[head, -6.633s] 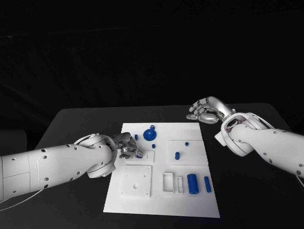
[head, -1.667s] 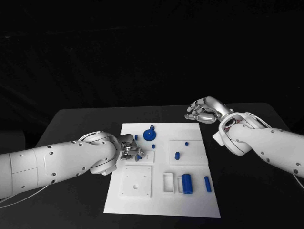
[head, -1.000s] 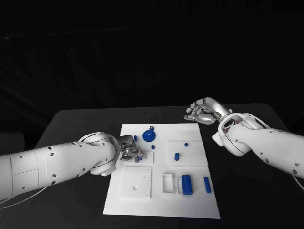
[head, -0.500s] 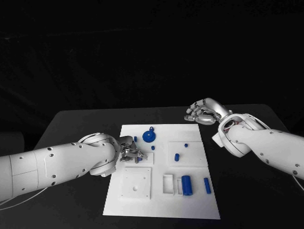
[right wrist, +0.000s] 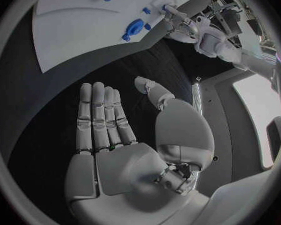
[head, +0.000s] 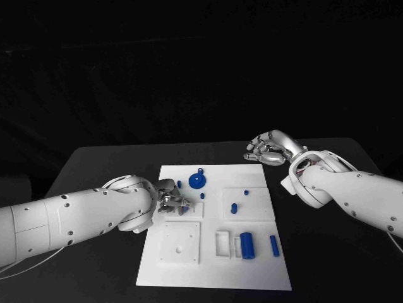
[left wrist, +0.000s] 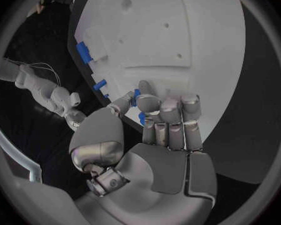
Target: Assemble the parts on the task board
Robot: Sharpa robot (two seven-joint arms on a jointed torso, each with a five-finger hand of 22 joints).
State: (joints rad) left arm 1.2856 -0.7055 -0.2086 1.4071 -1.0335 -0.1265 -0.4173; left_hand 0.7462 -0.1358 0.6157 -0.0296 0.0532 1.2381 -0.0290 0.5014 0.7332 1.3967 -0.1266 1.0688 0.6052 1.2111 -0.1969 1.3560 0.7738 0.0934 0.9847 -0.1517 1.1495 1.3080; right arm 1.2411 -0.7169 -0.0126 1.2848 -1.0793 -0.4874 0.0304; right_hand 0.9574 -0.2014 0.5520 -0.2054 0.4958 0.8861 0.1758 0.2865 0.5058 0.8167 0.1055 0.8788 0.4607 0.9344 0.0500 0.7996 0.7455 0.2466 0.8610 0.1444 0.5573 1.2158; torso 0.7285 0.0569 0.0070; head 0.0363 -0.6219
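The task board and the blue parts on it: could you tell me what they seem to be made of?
The task board looks like matte white plastic: an even, dull surface with crisp recessed pockets. The blue parts, such as the cylinder lying near its right side, look like solid-coloured plastic with a slight sheen, possibly printed or moulded; the pictures cannot settle which.

Matt white plastic task board on a matt black worktop; blue parts look smooth plastic.

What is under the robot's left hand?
The left hand is over the white board, with a small blue part at its fingertips. Whatever else lies beneath is covered.
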